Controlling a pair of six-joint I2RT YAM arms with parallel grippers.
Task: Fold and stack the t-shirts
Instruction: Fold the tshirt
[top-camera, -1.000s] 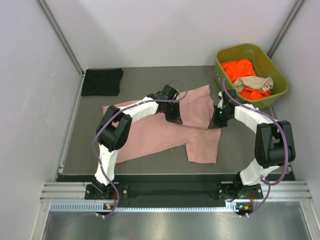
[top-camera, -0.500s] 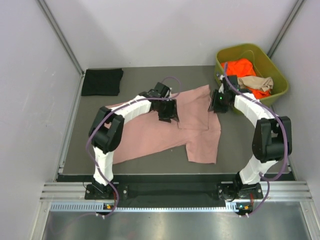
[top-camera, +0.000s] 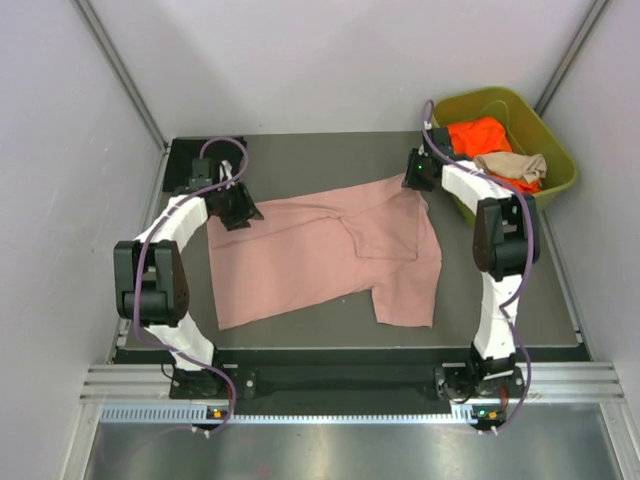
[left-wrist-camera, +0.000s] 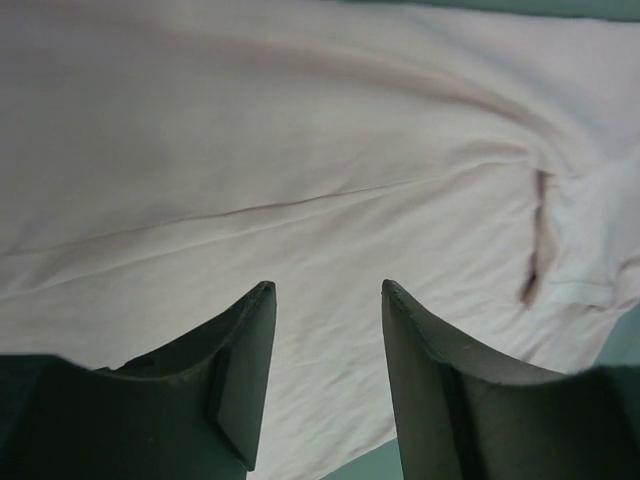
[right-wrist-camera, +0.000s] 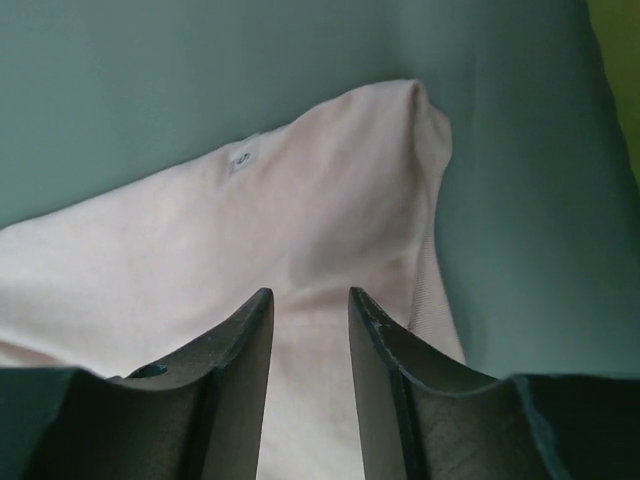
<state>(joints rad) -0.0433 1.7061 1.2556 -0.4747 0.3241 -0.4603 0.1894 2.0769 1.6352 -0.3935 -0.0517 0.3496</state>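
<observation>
A dusty pink t-shirt (top-camera: 320, 250) lies spread out in the middle of the table, one sleeve folded over near its centre. My left gripper (top-camera: 243, 211) is at its far left corner, open, with pink cloth (left-wrist-camera: 300, 150) under the fingertips (left-wrist-camera: 325, 285). My right gripper (top-camera: 410, 180) is at its far right corner, open over the cloth (right-wrist-camera: 250, 230), fingertips (right-wrist-camera: 308, 292) apart. A black t-shirt (top-camera: 178, 160) lies folded at the far left, partly hidden by my left arm. Orange (top-camera: 478, 135) and tan (top-camera: 510, 165) t-shirts lie in the bin.
The olive-green plastic bin (top-camera: 490, 97) stands at the far right corner, close behind my right arm. Grey walls enclose the table on the left, back and right. Bare dark table shows in front of the pink shirt.
Both arms have moved: the left outward from the shirt's middle to its far left corner, the right to its far right corner. The shirt's far edge lies much as before.
</observation>
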